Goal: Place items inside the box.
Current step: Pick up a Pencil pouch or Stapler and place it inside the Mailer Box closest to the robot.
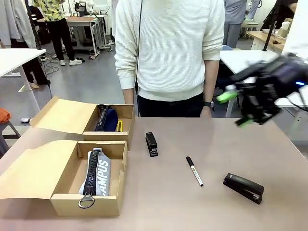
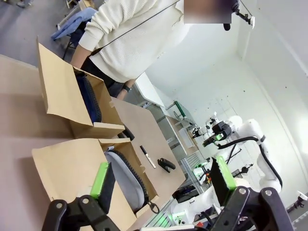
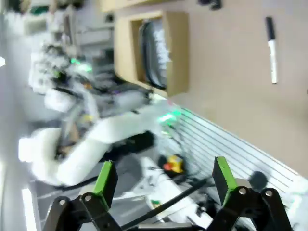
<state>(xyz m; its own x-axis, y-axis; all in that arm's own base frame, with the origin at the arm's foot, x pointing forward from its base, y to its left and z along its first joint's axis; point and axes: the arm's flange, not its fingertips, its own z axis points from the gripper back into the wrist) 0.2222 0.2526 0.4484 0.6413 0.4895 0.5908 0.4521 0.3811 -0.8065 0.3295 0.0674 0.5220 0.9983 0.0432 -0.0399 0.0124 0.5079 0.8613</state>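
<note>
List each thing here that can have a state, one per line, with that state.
Near brown cardboard box: open, lid folded back.
Far brown cardboard box: open.
Grey "CAMPUS" zip pencil case: zip looks shut, inside the near box.
Small black stapler: closed, on the table.
Larger black stapler: closed, on the table.
Black marker: cap on, on the table.
Left hand: open, empty.
Right hand: open, empty, raised.

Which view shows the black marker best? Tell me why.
Front view: the black marker lies whole and sharp on the table. The right wrist view shows the marker whole but blurred; the left wrist view shows the marker tiny and far off.
</note>
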